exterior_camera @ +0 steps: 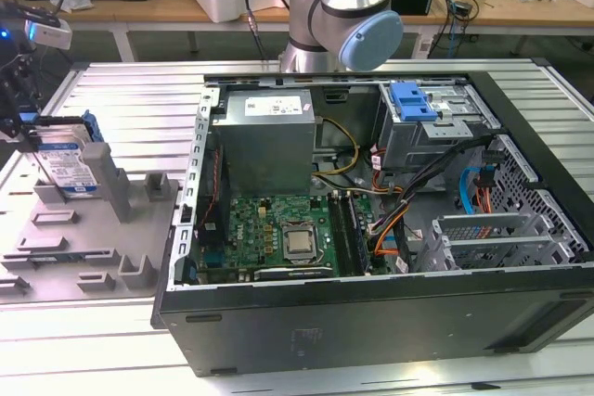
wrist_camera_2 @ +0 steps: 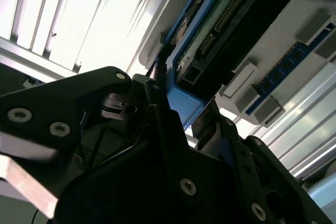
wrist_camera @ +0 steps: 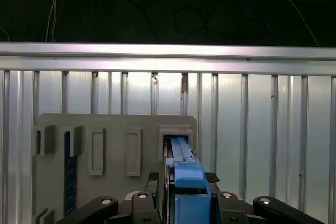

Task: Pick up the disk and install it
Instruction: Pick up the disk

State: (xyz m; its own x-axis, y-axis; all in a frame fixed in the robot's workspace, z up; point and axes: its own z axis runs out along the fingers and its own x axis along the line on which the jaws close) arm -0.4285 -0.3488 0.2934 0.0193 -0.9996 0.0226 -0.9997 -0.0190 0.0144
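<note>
1. Where the exterior view reaches 9 o'clock, the disk (exterior_camera: 72,162) stands on its edge in a slot of a grey holder (exterior_camera: 139,199).
2. The gripper (exterior_camera: 30,125) is at the disk's top end, at about 10 o'clock from the blue-and-white label.
3. In the first wrist view, the gripper (wrist_camera: 182,182) sits around the disk's blue rail (wrist_camera: 181,156), and the disk's far end is in the holder's slot.
4. I cannot tell if the gripper is squeezing the disk or only sitting around it.
5. The open computer case (exterior_camera: 371,326) lies at 3 o'clock from the holder, well apart from the disk.
6. Inside the case, at about 1 o'clock, a blue latch (exterior_camera: 413,99) sits on a metal drive bay (exterior_camera: 445,132).
7. The arm (exterior_camera: 345,6) stands at 12 o'clock.
</note>
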